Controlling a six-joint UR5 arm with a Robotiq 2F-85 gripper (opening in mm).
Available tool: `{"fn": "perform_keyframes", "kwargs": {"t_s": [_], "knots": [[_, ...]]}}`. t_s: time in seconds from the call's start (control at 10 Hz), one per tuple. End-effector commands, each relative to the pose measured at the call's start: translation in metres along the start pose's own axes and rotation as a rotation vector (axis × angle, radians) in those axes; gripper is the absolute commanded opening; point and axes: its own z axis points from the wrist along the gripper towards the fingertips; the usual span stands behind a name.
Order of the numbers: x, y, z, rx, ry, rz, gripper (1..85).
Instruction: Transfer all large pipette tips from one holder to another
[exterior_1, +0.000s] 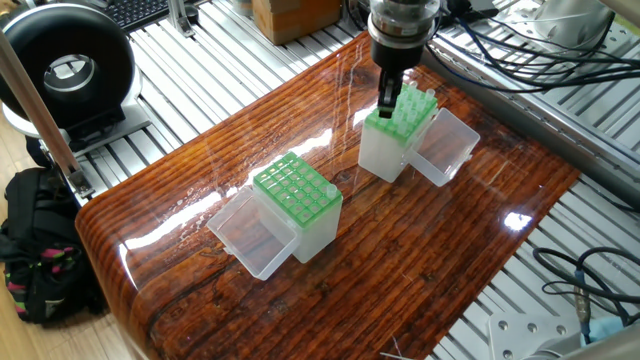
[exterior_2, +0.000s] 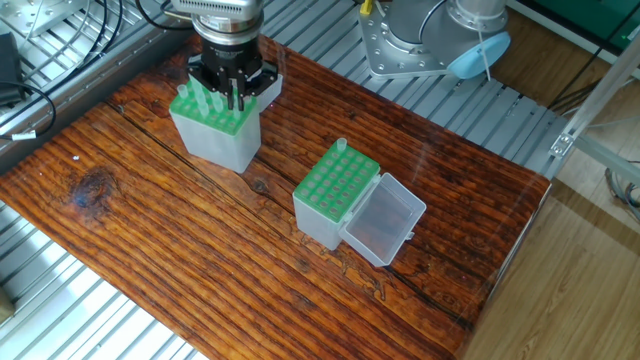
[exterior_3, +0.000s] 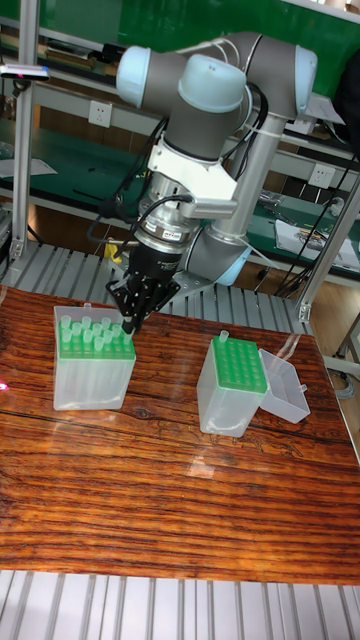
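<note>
Claw (exterior_3: 128, 322) fingers, which we see nearly closed around one of the large pipette tips (exterior_3: 92, 336), at the filled rack (exterior_3: 93, 360).

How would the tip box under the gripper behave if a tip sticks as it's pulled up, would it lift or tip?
The tip box looks like thin translucent plastic, so probably light and could lift with a stuck tip. It stands tall on a narrow base on the glossy table, so it might slide or tip. The gripper sits near one corner, which would favour tilting.
</note>
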Motion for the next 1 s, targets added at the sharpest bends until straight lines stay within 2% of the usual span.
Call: {"fn": "perform_keyframes", "kwargs": {"t_s": [0.0,0.9], "knots": [[-0.0014,0.0022,-0.0040,-0.010,-0.005,0.007,15.0],[0.0007,0.0023,-0.0129,-0.010,0.008,0.005,14.7]]}}
